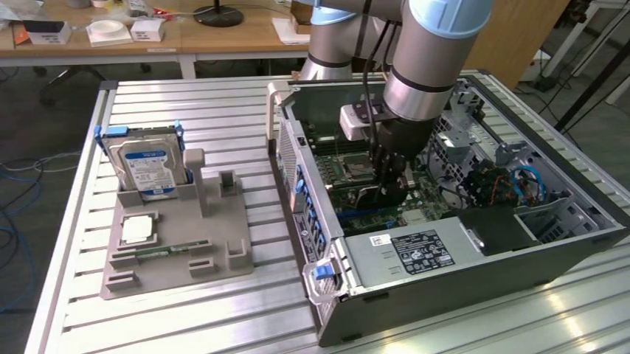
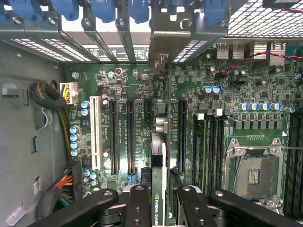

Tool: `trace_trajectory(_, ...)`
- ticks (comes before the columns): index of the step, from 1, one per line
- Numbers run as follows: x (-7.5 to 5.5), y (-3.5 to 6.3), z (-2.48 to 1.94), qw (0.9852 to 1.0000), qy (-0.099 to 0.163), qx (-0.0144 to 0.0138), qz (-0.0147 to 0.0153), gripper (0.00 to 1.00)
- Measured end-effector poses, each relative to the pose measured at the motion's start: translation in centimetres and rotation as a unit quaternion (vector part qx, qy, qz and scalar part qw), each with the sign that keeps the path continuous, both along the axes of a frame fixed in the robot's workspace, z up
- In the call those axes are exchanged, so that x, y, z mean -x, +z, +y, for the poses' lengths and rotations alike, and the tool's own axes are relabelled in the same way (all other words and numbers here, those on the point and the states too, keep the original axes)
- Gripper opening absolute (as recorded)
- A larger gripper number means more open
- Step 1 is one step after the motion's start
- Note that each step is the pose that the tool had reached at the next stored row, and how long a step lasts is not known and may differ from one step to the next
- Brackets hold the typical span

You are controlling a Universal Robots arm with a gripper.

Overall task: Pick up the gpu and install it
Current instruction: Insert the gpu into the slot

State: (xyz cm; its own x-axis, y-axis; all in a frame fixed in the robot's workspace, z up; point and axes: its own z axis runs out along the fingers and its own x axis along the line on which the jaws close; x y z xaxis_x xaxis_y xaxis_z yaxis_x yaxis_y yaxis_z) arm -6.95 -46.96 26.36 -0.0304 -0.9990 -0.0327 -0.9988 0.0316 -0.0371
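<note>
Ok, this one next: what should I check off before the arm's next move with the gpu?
1. gpu gripped by claw: ok, the card sits edge-on between the fingers.
2. Claw inside the case, over the motherboard: ok.
3. Long slots bare of cards: ok.
4. gpu lined up with a slot: cannot tell.
5. gpu seated: cannot tell.

Hard drive [image 1: 146,166] upright in grey holder [image 1: 212,230]; memory stick [image 1: 162,251] flat.
</note>
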Motion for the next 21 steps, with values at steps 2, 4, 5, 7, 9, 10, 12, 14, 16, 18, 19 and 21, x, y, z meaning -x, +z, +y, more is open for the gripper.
trace_trajectory(2,0.01,0.00,0.00,1.0000,0.000,0.0002,0.0001,0.26)
trace_trajectory(4,0.18,-0.01,0.01,1.0000,-0.001,0.0002,0.0000,0.26)
trace_trajectory(5,0.29,-0.02,0.03,1.0000,-0.001,0.0002,0.0000,0.26)
trace_trajectory(7,0.45,-0.02,0.09,1.0000,-0.002,0.0002,0.0000,0.26)
trace_trajectory(9,0.50,-0.03,0.16,1.0000,-0.003,0.0001,0.0000,0.26)
trace_trajectory(10,0.53,-0.03,0.18,1.0000,-0.003,0.0002,0.0000,0.26)
trace_trajectory(12,0.63,-0.04,0.20,1.0000,-0.003,0.0002,0.0000,0.26)
trace_trajectory(14,0.75,-0.06,0.21,1.0000,-0.004,0.0002,-0.0001,0.26)
trace_trajectory(16,0.76,-0.06,0.21,1.0000,-0.004,0.0002,0.0000,0.26)
trace_trajectory(18,0.77,-0.07,0.21,1.0000,-0.004,0.0001,0.0000,0.26)
trace_trajectory(19,0.79,-0.07,0.21,1.0000,-0.004,0.0001,-0.0001,0.26)
trace_trajectory(21,0.81,-0.08,0.21,1.0000,-0.004,0.0002,0.0000,0.26)
